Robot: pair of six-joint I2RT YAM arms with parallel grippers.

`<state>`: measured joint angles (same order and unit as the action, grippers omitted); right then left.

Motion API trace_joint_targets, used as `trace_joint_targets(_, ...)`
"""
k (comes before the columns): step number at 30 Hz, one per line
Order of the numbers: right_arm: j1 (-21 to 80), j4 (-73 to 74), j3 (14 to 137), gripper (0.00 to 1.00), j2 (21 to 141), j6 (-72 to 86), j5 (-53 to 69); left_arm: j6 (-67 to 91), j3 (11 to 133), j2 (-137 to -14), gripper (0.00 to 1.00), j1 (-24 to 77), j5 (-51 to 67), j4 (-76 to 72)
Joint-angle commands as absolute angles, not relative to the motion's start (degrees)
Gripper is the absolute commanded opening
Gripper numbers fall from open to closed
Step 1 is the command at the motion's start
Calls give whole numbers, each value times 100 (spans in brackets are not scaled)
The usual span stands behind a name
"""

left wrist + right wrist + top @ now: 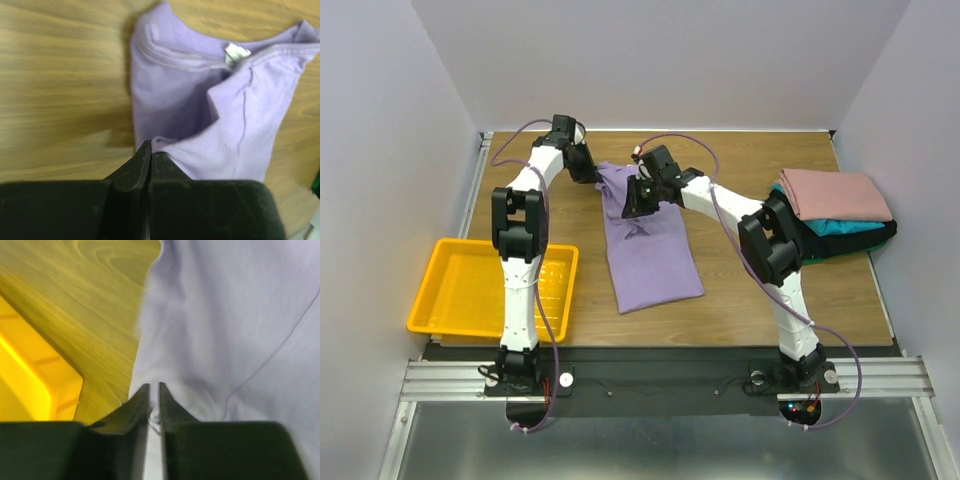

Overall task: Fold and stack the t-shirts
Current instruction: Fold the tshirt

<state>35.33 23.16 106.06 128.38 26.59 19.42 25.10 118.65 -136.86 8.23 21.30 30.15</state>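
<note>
The lavender-purple t-shirt (650, 250) lies partly folded in the middle of the table, collar end far. My left gripper (588, 168) is shut on a fold of it at its far left corner; in the left wrist view the collar beyond the jaws shows a white neck tag. My right gripper (642, 200) is shut on the shirt's upper part, with cloth (225, 315) pinched between the jaws. Folded dusty-pink (835, 193), teal (840, 228) and black (860, 240) t-shirts are stacked at the right.
A yellow plastic tray (465, 290) sits at the near left edge of the table, also showing in the right wrist view (30, 385). Bare wooden tabletop (740, 290) surrounds the shirt. Grey walls close the back and sides.
</note>
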Motion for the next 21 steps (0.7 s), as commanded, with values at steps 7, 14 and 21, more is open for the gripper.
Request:
trace_joint_targets(7,3762,2391,10828,70,12710,2444,2628,2522,12682,-13377,51,492,1696,2953)
trace_joint_targets(14,3657,2391,10968,100,12349,2434,1908,2549,12595,-13166,92,501,1819,2874)
trace_joint_targets(21,3200,2382,11460,100,12682,2575,1582,2514,12191,-12929,95,676,2275,2444)
